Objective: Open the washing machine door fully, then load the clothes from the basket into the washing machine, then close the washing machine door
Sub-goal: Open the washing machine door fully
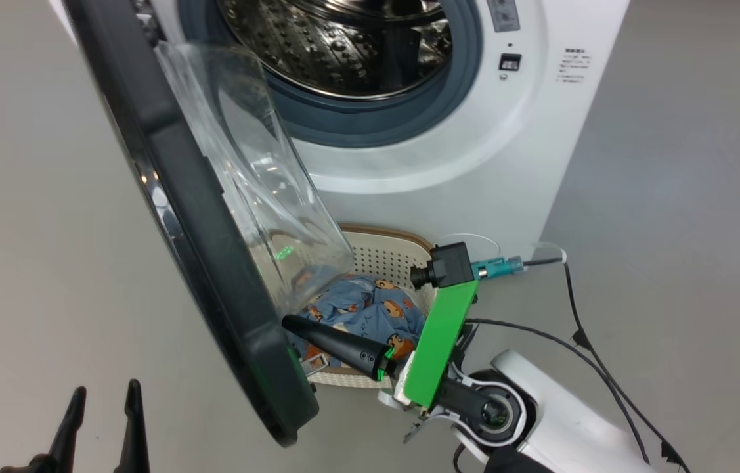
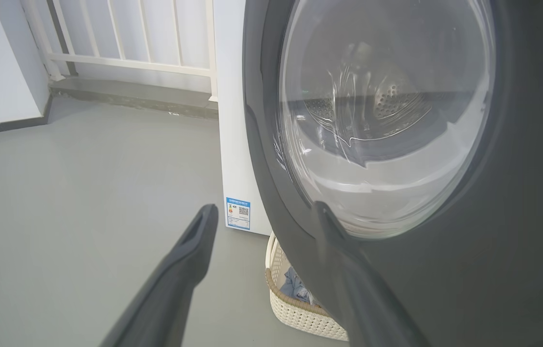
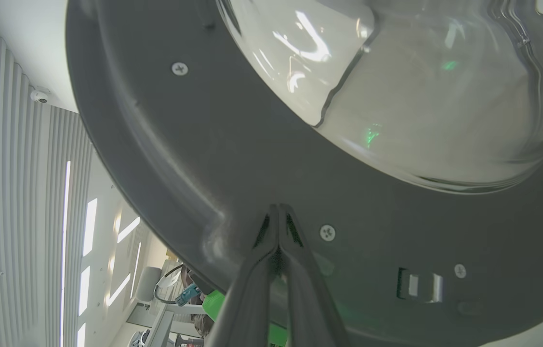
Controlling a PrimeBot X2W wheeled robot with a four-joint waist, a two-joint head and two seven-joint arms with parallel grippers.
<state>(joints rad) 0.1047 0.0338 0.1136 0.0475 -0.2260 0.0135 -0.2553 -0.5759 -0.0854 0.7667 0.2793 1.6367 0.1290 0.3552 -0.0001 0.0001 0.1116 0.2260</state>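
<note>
The washing machine door (image 1: 189, 223) is standing swung out from the washing machine (image 1: 540, 131), edge-on to the head camera, its clear glass bowl (image 1: 258, 177) bulging toward the open steel drum (image 1: 343, 46). The right tool (image 1: 291, 323) is reaching in behind the door with its two dark fingers pinched tight together, gripping nothing. In the right wrist view the right tool's (image 3: 278, 208) tips are sitting against the dark inner face of the door's rim (image 3: 204, 144), just beside a screw (image 3: 327, 233).

The left tool (image 1: 107, 389) is hanging low at the lower left on the door's outer side, fingers spread wide and holding nothing. In its own wrist view one finger is crossing the glossy black rim (image 2: 493, 241); whether it is touching, I cannot tell.

The basket (image 1: 389, 253) is sitting on the grey floor (image 1: 672, 197) right against the machine's front, below the opening, partly hidden by the door. The clothes (image 1: 370, 309), blue with orange-brown cartoon figures, are lying bunched inside it, just past the right tool's fingers.
</note>
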